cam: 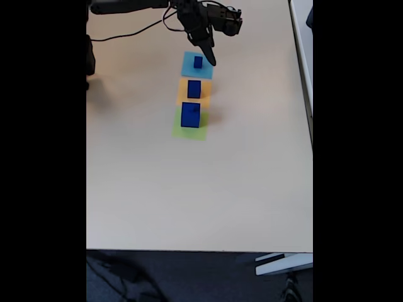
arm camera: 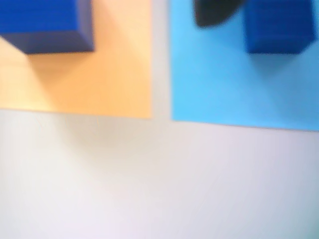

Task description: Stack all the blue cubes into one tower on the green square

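- The wrist view is blurred; the cube on the orange square (arm camera: 89, 74) is cut off by the top and left edges, and the cube on the light-blue square (arm camera: 239, 84) is cut off by the top edge.
- A dark rounded shape at the top edge of the wrist view, just left of that cube, is too soft to identify.
- In the fixed view the hand (cam: 210, 56) points down over the right rim of the light-blue square (cam: 189, 68); whether it is released or clenched cannot be told, and it grips nothing visible.
- Three blue cubes stand in a line running near to far, each on its own flat square, none stacked: the small cube (cam: 198, 61) on the light-blue square at the far end, the middle cube (cam: 194, 89) on the orange square (cam: 182, 94), the large cube (cam: 190, 114) on the green square (cam: 189, 133) nearest.
- The squares lie edge to edge, with a thin gap of worktop (arm camera: 159, 174) showing between orange and light-blue in the wrist view.
- Wide bare worktop (cam: 189, 195) lies left, right and near of the line; a cable (cam: 126, 34) trails at the far left.
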### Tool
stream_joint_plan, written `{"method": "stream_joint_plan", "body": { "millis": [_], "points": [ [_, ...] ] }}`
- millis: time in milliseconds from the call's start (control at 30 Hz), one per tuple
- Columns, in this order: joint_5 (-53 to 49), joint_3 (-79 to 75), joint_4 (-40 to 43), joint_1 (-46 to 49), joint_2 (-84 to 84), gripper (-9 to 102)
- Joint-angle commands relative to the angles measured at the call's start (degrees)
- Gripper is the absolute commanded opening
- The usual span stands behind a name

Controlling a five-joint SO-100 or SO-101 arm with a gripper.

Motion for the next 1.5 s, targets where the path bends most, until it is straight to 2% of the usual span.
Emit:
{"method": "stream_joint_plan", "body": {
  "millis": [0, 467, 800, 1467],
  "points": [
    [-3.6, 0.97, -0.26, 3.87, 5.89, 30],
    [-10.2, 10.28, -5.71, 11.87, 6.24, 25],
    [-14.77, 10.55, -5.36, 17.31, 5.1, 25],
    [-17.31, 10.55, -5.27, 19.16, -0.97, 26]
  ]
}}
